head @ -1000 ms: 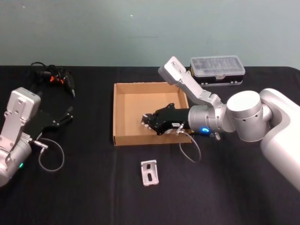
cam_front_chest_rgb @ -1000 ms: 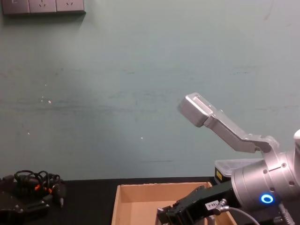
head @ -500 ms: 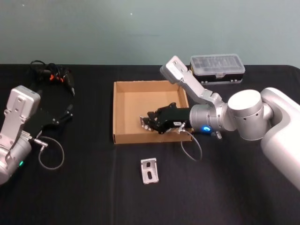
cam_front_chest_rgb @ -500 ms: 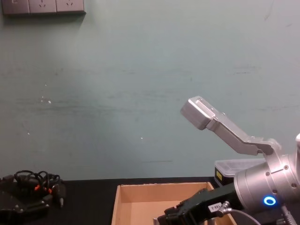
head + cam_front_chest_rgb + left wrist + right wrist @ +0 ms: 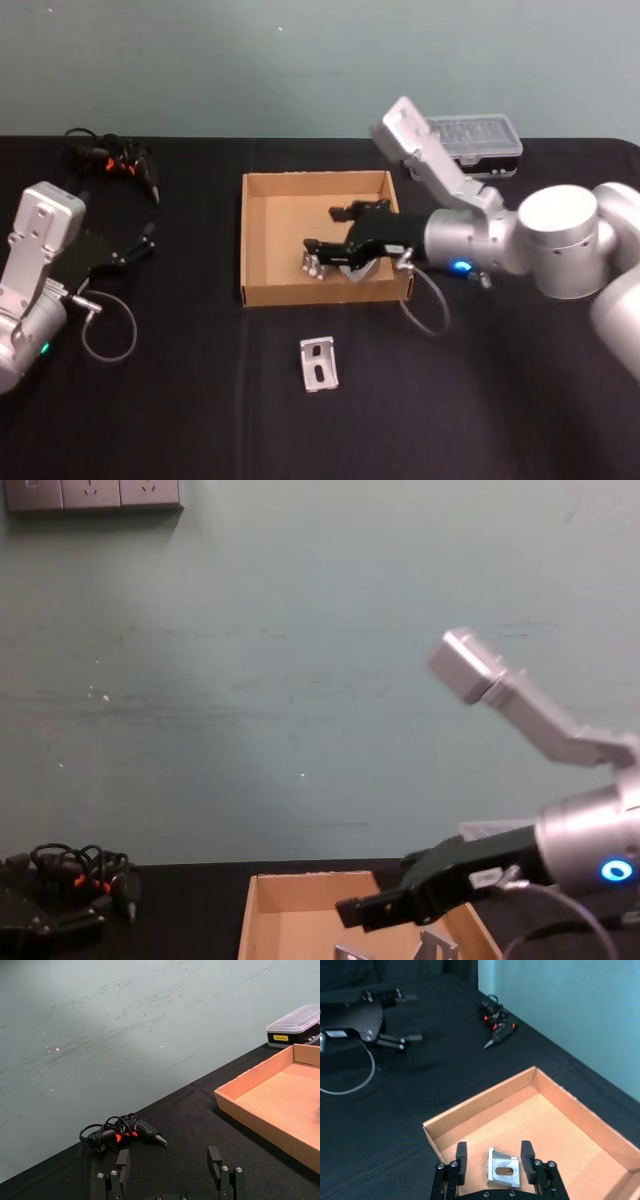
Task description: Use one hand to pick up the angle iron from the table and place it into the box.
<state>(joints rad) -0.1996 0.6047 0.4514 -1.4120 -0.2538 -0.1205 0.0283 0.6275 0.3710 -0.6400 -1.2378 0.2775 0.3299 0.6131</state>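
Left gripper [image 5: 148, 244]: parked above the table [image 5: 200, 400], fingers spread, well left of the box.
Box [image 5: 262, 235]: beneath right gripper [image 5: 326, 232].
Angle iron [image 5: 503, 1171]: on box floor, below right gripper's parted fingers.
Second angle iron [image 5: 319, 366]: on table, robot-side of right gripper.

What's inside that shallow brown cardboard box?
A silver metal angle bracket lies on the box floor beneath the open right gripper, which hides some floor around it.

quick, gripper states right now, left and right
left gripper: open, holding nothing
right gripper: open, above the angle iron lying in the box
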